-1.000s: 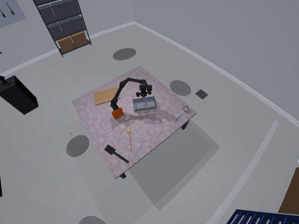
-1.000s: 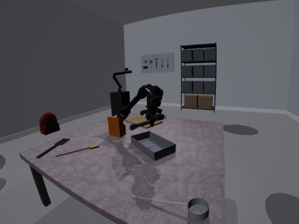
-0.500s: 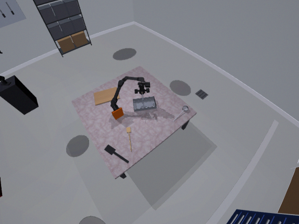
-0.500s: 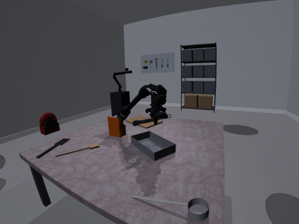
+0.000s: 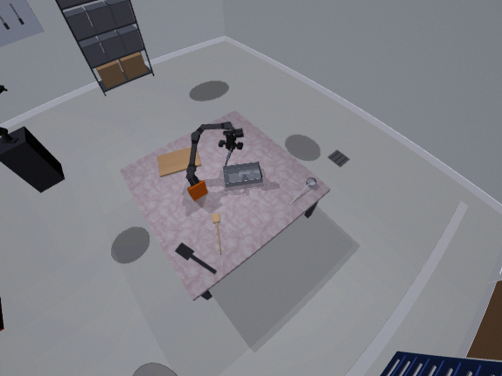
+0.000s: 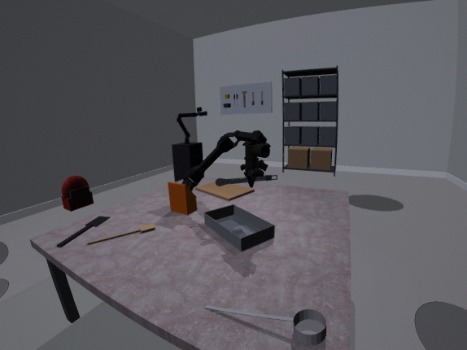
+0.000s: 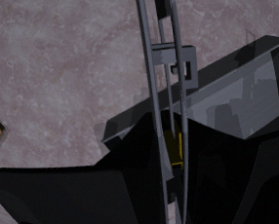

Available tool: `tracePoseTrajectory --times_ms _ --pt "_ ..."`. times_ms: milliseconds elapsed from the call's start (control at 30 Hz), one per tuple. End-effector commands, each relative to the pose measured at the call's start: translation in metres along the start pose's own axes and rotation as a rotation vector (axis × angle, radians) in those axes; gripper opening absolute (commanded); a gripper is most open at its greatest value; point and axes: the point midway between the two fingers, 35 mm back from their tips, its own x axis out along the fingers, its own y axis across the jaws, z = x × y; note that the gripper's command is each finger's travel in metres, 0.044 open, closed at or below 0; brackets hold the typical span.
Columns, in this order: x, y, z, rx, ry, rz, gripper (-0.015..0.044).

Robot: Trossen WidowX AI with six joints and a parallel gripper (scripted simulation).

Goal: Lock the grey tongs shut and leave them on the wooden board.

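Grey tongs (image 5: 227,157) (image 6: 233,181) (image 7: 152,83) hang in the air in the grasp of the gripper (image 5: 231,146) (image 6: 251,182) (image 7: 158,120), whose fingers are clamped on them. The tongs lie close to level in the exterior view, their two long arms drawn near each other with a narrow gap showing between them in the wrist view. A yellow piece (image 7: 172,146) sits in that gap, low between the black fingers. Whether the lock has caught cannot be told.

Beneath and to one side, the roasting tin (image 5: 243,183) (image 6: 258,237) (image 7: 132,114) stands upright on the pinkish table (image 5: 262,219) (image 6: 163,277) (image 7: 63,73); the tongs are held above its level, near one end. The wooden board (image 5: 175,162) (image 6: 224,190) lies flat, well apart from the tin, with the tongs not on it. The arm rises from beside an orange block (image 5: 198,191) (image 6: 181,199), between board and tin in the top view. A black spatula (image 5: 185,251) (image 6: 83,230) and a wooden spatula (image 5: 218,233) (image 6: 122,234) lie near each other, and a ladle (image 5: 302,192) (image 6: 310,334) rests on the tin's other side.
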Motion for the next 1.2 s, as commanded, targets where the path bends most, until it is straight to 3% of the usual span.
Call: tracePoseTrajectory --times_ms 0,833,1167 --pt "-0.002 0.026 0.015 0.102 -0.006 0.000 -0.0150" --pt "-0.002 0.175 0.058 0.645 -0.012 0.035 -0.0150" --pt "0.000 0.184 0.059 0.671 -0.003 0.031 -0.0150"
